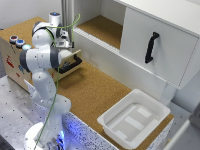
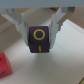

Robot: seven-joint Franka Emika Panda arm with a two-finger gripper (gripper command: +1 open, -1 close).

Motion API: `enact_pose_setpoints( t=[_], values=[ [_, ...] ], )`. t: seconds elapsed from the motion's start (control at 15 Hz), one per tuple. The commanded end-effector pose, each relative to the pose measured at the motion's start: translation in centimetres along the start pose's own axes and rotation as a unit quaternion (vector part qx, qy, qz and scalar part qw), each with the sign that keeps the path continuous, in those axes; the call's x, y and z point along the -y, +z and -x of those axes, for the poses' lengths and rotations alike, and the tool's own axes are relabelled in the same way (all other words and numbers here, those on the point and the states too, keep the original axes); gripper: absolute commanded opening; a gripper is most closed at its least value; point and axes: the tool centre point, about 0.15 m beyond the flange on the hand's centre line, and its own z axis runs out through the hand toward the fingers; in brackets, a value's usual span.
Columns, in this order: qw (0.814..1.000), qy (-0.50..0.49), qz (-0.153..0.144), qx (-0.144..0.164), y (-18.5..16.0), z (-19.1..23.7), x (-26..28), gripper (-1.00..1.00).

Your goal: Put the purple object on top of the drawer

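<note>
The purple object [image 2: 40, 40] is a dark block with a yellow ring and a yellow line on it. In the wrist view it sits between my fingers [image 2: 56, 26], just above a pale surface. My gripper [image 2: 40, 43] is shut on it. In the exterior view the gripper [image 1: 64, 44] hangs over the pale wooden box [image 1: 12, 60], above the small light-wood drawer [image 1: 70, 57] with its black bar handle [image 1: 74, 63]. The drawer stands partly pulled out. The arm hides the purple object in the exterior view.
A red object [image 2: 2, 65] lies at the wrist view's lower left. Three round coloured pieces [image 1: 17, 41] sit on the box top at the exterior view's left. A white plastic tub [image 1: 132, 117] stands on the cork table. A large white cabinet door [image 1: 151, 47] hangs open behind.
</note>
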Motion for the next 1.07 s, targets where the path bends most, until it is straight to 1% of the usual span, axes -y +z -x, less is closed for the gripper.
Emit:
enact_pose_setpoints(
  t=[0.0,0.07,0.2,0.27,0.4,0.47,0.73,0.87,0.93,1.0],
  values=[
    [0.997,-0.038,0.061,-0.018,-5.9,-3.8,0.9,-1.00],
    [0.997,-0.056,0.057,-0.019,-6.7,-5.0,1.4,-1.00],
    [0.995,-0.097,0.037,-0.013,-7.9,-7.7,2.6,-1.00],
    [0.993,-0.111,0.032,-0.012,-8.2,-8.4,3.1,-1.00],
    [0.987,-0.162,0.006,0.001,-8.6,-10.1,4.7,-1.00],
    [0.980,-0.197,-0.005,0.017,-8.4,-10.9,5.8,-1.00],
    [0.954,-0.285,0.008,0.096,-6.2,-12.4,9.0,-1.00],
    [0.951,-0.290,0.010,0.109,-5.8,-12.6,8.6,-1.00],
    [0.955,-0.276,0.008,0.109,-5.9,-12.8,7.8,-1.00],
    [0.958,-0.268,0.006,0.105,-6.3,-12.8,7.4,1.00]
  ],
)
